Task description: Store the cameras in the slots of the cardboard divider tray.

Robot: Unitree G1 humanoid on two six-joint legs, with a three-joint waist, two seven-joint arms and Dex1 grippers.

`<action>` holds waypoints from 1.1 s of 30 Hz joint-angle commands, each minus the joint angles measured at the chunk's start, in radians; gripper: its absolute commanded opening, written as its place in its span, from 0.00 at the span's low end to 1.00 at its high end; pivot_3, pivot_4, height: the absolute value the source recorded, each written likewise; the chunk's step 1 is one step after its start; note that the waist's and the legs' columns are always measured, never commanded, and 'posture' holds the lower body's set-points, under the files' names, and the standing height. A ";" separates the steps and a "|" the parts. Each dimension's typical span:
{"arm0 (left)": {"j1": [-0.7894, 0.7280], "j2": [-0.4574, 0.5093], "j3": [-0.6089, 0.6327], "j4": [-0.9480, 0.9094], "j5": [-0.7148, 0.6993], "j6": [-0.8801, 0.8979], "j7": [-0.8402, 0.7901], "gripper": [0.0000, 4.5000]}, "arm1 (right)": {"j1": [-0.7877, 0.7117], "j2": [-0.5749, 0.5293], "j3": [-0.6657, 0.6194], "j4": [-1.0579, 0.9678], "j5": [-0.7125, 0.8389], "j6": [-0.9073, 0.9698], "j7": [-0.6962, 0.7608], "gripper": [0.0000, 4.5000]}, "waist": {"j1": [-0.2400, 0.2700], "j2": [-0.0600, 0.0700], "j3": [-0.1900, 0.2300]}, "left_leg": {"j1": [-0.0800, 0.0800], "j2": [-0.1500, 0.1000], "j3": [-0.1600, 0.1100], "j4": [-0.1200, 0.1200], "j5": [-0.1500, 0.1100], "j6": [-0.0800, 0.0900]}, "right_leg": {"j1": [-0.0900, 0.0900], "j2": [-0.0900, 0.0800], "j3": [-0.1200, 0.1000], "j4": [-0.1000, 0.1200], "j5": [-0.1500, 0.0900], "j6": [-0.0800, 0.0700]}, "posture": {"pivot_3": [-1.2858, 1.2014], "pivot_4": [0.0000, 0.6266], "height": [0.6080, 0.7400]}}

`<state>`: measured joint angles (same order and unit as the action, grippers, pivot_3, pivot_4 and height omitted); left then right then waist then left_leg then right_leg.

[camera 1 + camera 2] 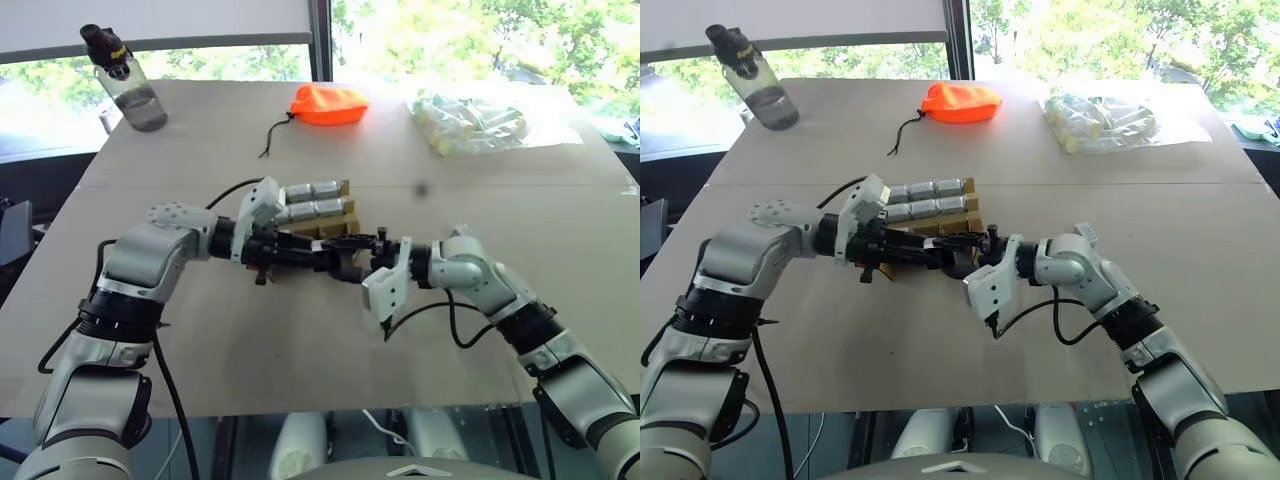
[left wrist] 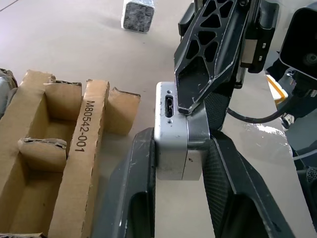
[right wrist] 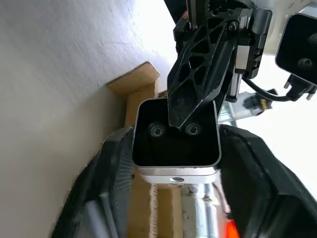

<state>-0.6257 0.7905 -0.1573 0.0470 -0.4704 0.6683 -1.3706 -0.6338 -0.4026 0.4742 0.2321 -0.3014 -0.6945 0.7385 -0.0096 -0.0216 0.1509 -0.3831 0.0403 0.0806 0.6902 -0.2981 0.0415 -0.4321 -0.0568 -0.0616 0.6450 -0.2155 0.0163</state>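
Two robot arms reach inward over a tan table (image 1: 300,360) and meet at its middle, both grippers on one small silver camera (image 2: 178,144). From its wrist view, the left gripper (image 2: 181,171) is shut on the camera, its two black fingers (image 2: 138,188) pressed flat against opposite sides. The right gripper (image 3: 171,148) comes from the opposite side, fingers spread to either side of the same camera; whether they press on it is unclear. That camera is held just above the table, right beside the near edge of the cardboard tray (image 1: 335,222). Behind the grippers, the tray sits at the table's centre, with silver cameras (image 1: 925,199) lying in its two far rows; the nearer slots, seen from the left wrist, look vacant. Another camera (image 2: 137,13) stands alone on the table, well apart from the tray. Along the far edge, well away from the arms, stand a water bottle (image 1: 125,80) at the left, an orange pouch (image 1: 328,103) with a dark cord in the middle, and a clear bag (image 1: 468,122) of pale items at the right. Nothing lies between the held camera and the tray.
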 commanded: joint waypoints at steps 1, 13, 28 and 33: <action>-0.014 0.007 0.024 -0.024 -0.005 -0.025 -0.012 0.17 | 0.028 -0.016 0.004 -0.079 0.107 0.080 0.086 0.94 | 0.001 0.000 0.000 | 0.000 0.000 0.000 0.000 0.000 0.000 | 0.000 0.000 0.000 0.000 0.000 0.000 | 0.52 0.24 0.89; -0.110 -0.053 0.114 0.260 0.083 -0.388 0.029 0.17 | 0.397 -0.041 -0.165 -0.377 0.543 0.499 0.106 1.00 | 0.017 0.000 0.000 | 0.000 0.000 -0.001 0.000 0.000 0.000 | 0.001 -0.002 -0.002 0.000 0.000 0.000 | 0.52 0.24 0.89; -0.216 -0.135 0.142 0.692 0.163 -0.742 -0.125 0.17 | 0.789 0.010 -0.354 -0.613 0.843 0.769 0.005 1.00 | 0.024 -0.001 -0.001 | 0.000 -0.001 -0.001 0.001 0.000 0.001 | 0.001 0.000 -0.002 0.000 0.000 0.000 | 0.52 0.24 0.89; -0.244 -0.168 0.142 0.764 0.176 -0.786 -0.159 0.17 | 0.873 0.013 -0.378 -0.642 0.864 0.790 0.000 1.00 | 0.024 -0.001 -0.001 | -0.001 -0.002 -0.002 0.001 0.000 0.001 | 0.001 0.000 -0.002 0.000 0.000 0.000 | 0.52 0.24 0.89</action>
<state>-0.8392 0.6242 -0.0398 0.8080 -0.2925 -0.0959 -1.5169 0.2277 -0.3873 0.1181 -0.3572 0.5415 0.1025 0.7352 0.0139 -0.0226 0.1503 -0.3839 0.0386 0.0792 0.6911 -0.2985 0.0422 -0.4310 -0.0569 -0.0638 0.6444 -0.2156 0.0166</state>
